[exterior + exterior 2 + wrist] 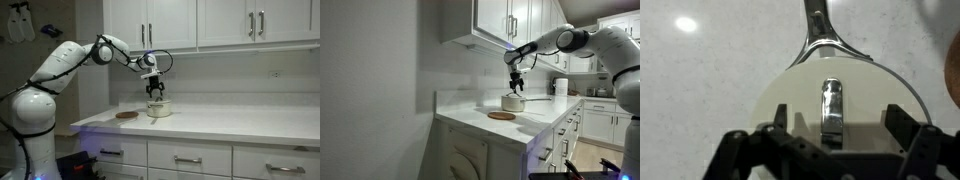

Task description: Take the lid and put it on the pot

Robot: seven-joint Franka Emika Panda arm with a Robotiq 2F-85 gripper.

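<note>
Squarely above the lid [798, 96] on the pot [159, 109], the gripper [840, 125] hangs, jaws spread.

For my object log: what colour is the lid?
Pale cream lid, with a shiny metal knob at its centre; the wrist view shows it best.

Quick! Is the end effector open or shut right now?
End effector: open, gripping nothing, fingers spread either side of the lid knob.
</note>
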